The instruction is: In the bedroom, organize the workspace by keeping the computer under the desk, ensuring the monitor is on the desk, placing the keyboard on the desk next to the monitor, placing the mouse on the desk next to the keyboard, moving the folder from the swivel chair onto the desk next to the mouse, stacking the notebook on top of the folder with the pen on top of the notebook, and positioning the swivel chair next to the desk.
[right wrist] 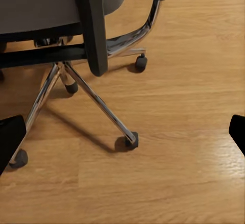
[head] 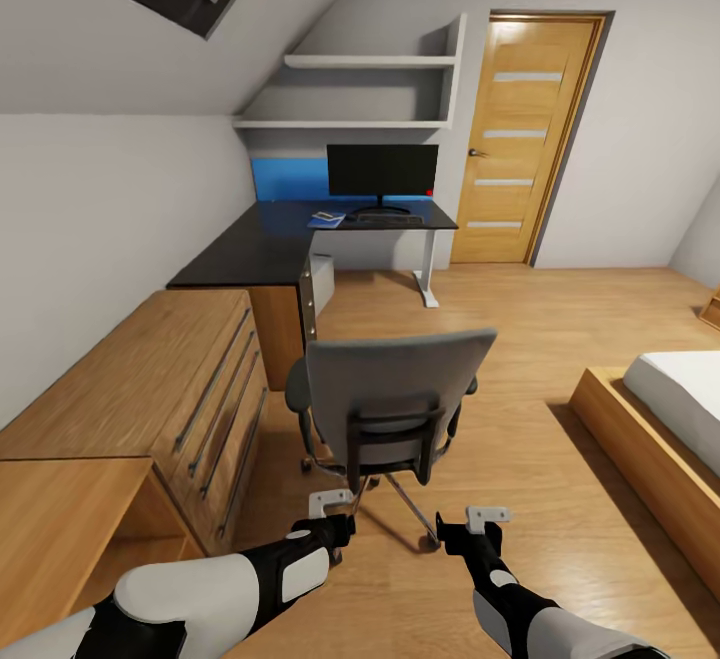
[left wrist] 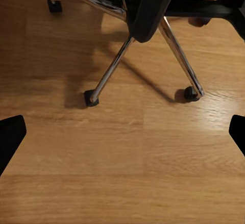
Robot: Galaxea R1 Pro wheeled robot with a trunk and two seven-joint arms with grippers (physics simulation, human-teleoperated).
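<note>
The grey swivel chair (head: 395,389) stands mid-floor with its back to me, apart from the black desk (head: 250,254). On the desk stand the monitor (head: 382,171) and, in front of it, the keyboard (head: 385,220). The blue folder (head: 326,219) lies left of the keyboard with something small on it. The grey computer (head: 322,281) sits under the desk. Mouse, notebook and pen are too small to make out. My left gripper (head: 335,517) (left wrist: 122,137) and right gripper (head: 478,527) (right wrist: 122,137) hang open and empty just behind the chair's chrome base (left wrist: 127,45) (right wrist: 97,101).
Light wood cabinets (head: 190,389) with long handles line the left wall up to the desk. A low bed (head: 660,419) lies at the right, a wooden door (head: 520,139) at the back. Open floor runs between chair, desk and bed.
</note>
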